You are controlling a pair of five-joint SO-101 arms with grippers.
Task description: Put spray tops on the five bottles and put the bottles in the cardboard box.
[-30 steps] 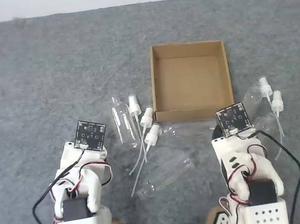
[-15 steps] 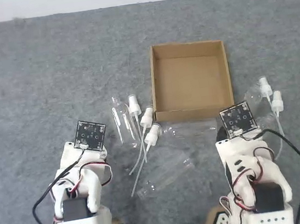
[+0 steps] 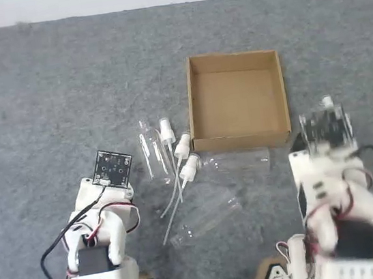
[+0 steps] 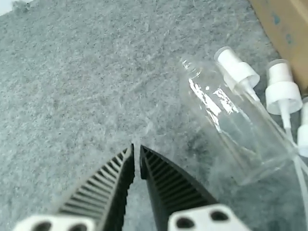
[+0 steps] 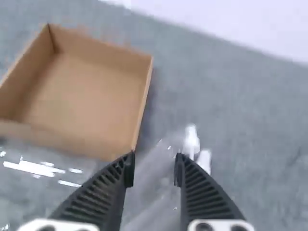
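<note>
The cardboard box (image 3: 242, 140) stands open with nothing in it at the middle of the mat. Left of it lie a clear bottle (image 3: 152, 151) and three white spray tops (image 3: 182, 145) with long tubes. Two more clear bottles (image 3: 234, 163) lie in front of the box. My left gripper (image 4: 136, 151) is shut on nothing, low over the mat, short of the bottle (image 4: 231, 130) and spray tops (image 4: 236, 70). My right gripper (image 5: 154, 163) is open, above a clear bottle (image 5: 161, 154) and two spray tops (image 5: 191, 137) right of the box (image 5: 82, 91).
Grey felt mat (image 3: 63, 94) covers the whole table. The box's right wall (image 5: 142, 103) stands close to the right gripper's fingers (image 5: 126, 171). A bottle (image 5: 33, 168) lies along the box's front. The right arm (image 3: 330, 189) covers most of the things right of the box.
The right arm has swung to the right and forward, over the bottles and spray tops beside the box. The left arm has kept still.
</note>
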